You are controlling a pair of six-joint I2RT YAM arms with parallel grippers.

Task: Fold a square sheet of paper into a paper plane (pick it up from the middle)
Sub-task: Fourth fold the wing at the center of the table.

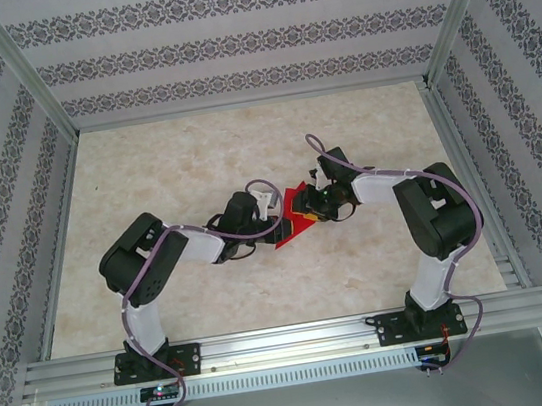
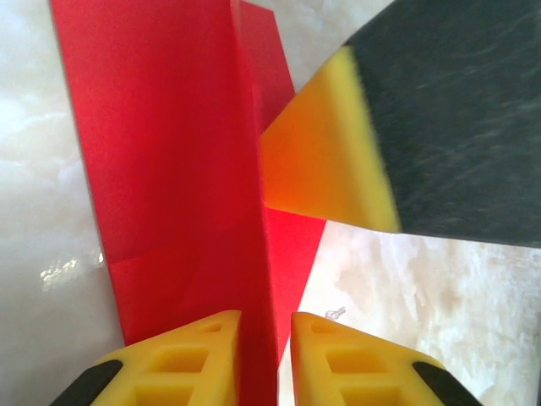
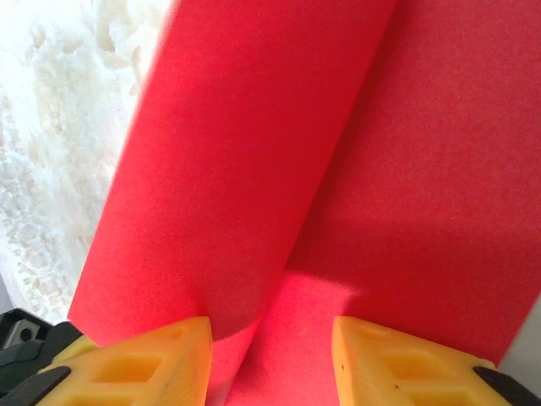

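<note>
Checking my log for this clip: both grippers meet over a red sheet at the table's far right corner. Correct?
Not the corner. In the top external view, the left gripper and right gripper meet over the red sheet near the middle of the table.

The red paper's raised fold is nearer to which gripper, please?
Left: the left gripper closely flanks the fold; the right gripper straddles it with a wider gap.
</note>
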